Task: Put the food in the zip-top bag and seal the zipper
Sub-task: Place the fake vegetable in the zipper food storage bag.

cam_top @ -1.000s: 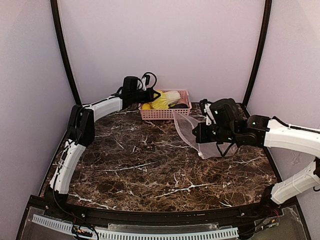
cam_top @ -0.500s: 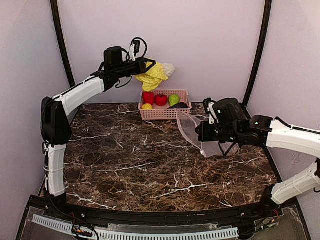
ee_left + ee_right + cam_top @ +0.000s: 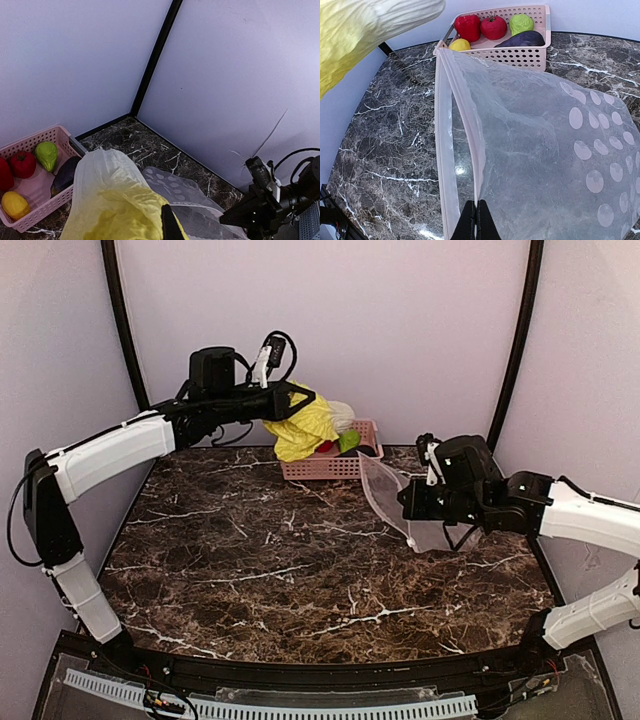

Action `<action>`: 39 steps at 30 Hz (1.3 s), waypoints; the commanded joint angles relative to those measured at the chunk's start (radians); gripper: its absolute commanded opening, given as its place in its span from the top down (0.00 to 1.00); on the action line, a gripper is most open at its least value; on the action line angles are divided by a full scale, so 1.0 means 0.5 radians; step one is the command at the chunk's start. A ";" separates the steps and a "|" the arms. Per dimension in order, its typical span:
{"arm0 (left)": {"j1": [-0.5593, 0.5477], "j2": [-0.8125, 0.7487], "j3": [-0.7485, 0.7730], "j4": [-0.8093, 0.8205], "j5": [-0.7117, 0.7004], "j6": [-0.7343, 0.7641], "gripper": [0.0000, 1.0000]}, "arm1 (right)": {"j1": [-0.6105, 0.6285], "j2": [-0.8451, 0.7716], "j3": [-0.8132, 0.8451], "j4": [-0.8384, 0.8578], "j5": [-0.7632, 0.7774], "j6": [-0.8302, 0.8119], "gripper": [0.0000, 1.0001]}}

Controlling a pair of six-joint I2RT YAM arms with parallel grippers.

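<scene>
- the left gripper (image 3: 288,406) is pressed together on the cabbage (image 3: 308,426) and holds it in the air, over the pink basket (image 3: 340,469).
- the right gripper (image 3: 475,220) pinches the zipper (image 3: 470,130) at the mouth edge of the zip-top bag (image 3: 545,140).
- the bag hangs from the right gripper above the marble table (image 3: 300,570), just right of the basket, with its mouth gaping toward the cabbage.
- in the basket lie the red bell pepper (image 3: 467,26), a red round piece (image 3: 493,27), a green piece (image 3: 521,22), a yellow piece (image 3: 460,45) and a dark purple piece (image 3: 525,39).
</scene>
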 commanded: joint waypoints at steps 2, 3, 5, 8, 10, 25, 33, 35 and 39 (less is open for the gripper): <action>-0.119 -0.477 -0.386 0.115 -0.080 -0.074 0.99 | -0.016 -0.073 -0.027 0.032 0.037 0.021 1.00; -0.154 -0.513 -0.433 0.123 -0.089 -0.093 0.99 | -0.018 -0.084 -0.033 0.032 0.040 0.021 1.00; -0.205 -0.605 -0.540 0.130 -0.085 -0.139 0.99 | -0.020 -0.100 -0.041 0.033 0.039 0.022 1.00; -0.288 -0.702 -0.642 0.086 -0.083 -0.190 0.99 | -0.021 -0.113 -0.042 0.034 0.023 0.021 1.00; -0.339 -0.741 -0.695 0.072 -0.085 -0.216 0.99 | -0.021 -0.116 -0.043 0.035 0.017 0.026 1.00; -0.545 -0.701 -0.731 0.273 -0.053 -0.381 0.99 | -0.023 -0.181 -0.094 0.082 -0.060 0.034 1.00; -0.585 -0.592 -0.703 0.378 -0.014 -0.428 1.00 | -0.022 -0.204 -0.099 0.092 -0.059 0.033 1.00; -0.591 -0.563 -0.704 0.411 0.001 -0.445 0.99 | -0.024 -0.199 -0.097 0.093 -0.064 0.028 1.00; -0.596 -0.518 -0.706 0.445 0.007 -0.463 0.99 | -0.022 -0.200 -0.105 0.099 -0.075 0.035 1.00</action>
